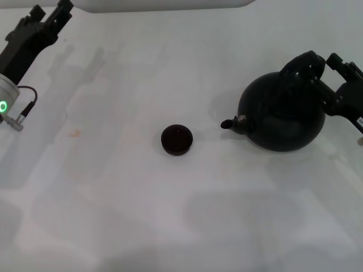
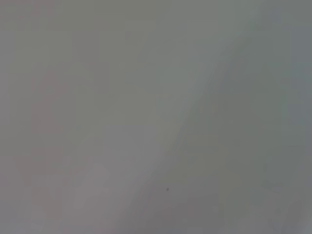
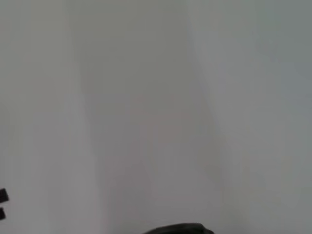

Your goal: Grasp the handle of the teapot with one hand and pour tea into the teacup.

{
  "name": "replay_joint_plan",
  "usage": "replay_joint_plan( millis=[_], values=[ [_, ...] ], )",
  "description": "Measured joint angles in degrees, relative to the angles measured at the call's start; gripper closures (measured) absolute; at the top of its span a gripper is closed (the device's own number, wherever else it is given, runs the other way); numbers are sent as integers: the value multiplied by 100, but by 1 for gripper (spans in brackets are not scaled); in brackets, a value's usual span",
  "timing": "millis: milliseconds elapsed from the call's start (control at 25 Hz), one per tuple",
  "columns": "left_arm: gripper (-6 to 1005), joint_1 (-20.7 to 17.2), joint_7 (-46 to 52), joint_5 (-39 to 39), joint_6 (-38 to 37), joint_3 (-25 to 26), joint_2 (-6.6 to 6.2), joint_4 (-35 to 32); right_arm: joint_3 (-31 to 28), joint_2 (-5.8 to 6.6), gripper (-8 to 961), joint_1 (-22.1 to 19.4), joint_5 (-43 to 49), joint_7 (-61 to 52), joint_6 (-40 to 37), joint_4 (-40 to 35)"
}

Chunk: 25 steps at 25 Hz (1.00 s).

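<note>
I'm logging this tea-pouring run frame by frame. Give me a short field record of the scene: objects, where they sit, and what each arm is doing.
surface: white table
teapot: large round black teapot, right side, upright on the table, spout toward the cup
handle: black arched hoop handle over the pot's top
teacup: tiny round dark teacup, centre, apart from the spout
right gripper: right gripper at the handle; it is opening
left gripper: left gripper far left, away from both items
pouring: over
</note>
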<state>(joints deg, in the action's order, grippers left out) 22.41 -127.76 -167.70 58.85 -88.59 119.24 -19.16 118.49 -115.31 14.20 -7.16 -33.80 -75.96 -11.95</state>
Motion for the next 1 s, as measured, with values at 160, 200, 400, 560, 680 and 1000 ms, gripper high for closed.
replay_joint_plan(
  millis=[160, 200, 400, 560, 680, 1000],
  values=[
    [152, 4, -2, 0, 0, -14, -5, 0, 28, 0, 195, -209, 2, -68, -177, 1],
    [152, 4, -3, 0, 0, -15, -6, 1, 15, -2, 164, -278, -9, -74, -230, 0],
    [152, 0, -113, 0, -4, 6, -7, 10, -438, -44, 74, -523, -80, 151, -388, 10],
    [152, 1, -334, 0, -5, 10, 3, 17, -957, -85, 77, -526, -115, 818, -401, -34],
    [152, 1, -452, -3, -6, 60, 16, 37, -1039, -91, 76, -472, -442, 1438, -401, -68],
    [152, 10, -602, -9, -10, 263, 47, 158, -1012, -89, 76, -440, -976, 1986, -350, -180]
  ],
)
